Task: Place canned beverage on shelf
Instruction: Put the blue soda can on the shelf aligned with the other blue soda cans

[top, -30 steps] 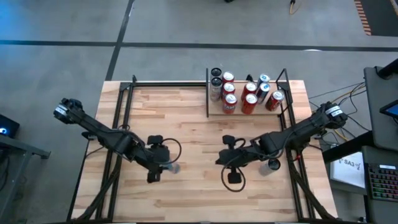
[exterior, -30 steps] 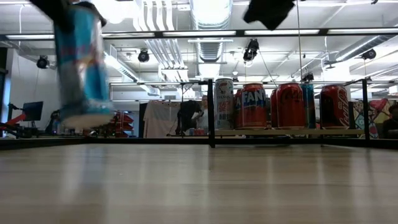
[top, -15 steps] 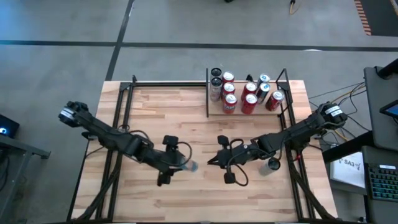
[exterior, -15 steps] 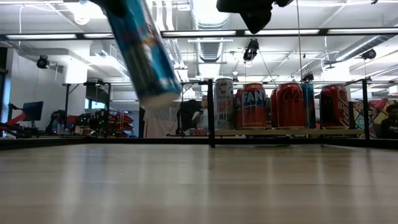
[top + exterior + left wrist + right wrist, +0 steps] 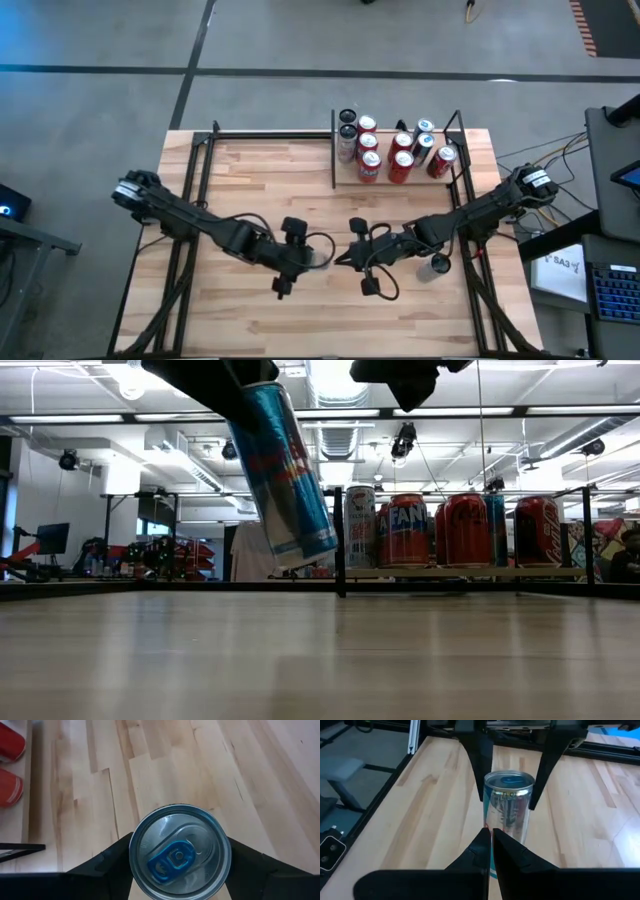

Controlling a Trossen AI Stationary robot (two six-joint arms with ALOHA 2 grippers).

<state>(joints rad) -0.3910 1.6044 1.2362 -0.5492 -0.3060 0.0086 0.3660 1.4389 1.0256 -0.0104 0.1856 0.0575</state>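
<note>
Blue-and-silver slim can (image 5: 285, 470) hangs tilted above the table (image 5: 250, 180), clear of the wood, near the table's middle and a little toward its front edge; the left gripper (image 5: 310, 257) clamps it, one dark finger (image 5: 107, 860) pressed on each side of the can's body, its silver lid and blue pull tab showing between them in the left wrist view; the right gripper (image 5: 345, 258) waits just beside it with its fingers (image 5: 480, 847) pinched together on nothing, tips aimed at the can; the shelf (image 5: 345, 183) sits at the table's far right corner, well apart from the held can, and carries a cluster of red cans (image 5: 465, 528) and silver cans (image 5: 360, 525); another can (image 5: 437, 265) stands near the table's right edge.
</note>
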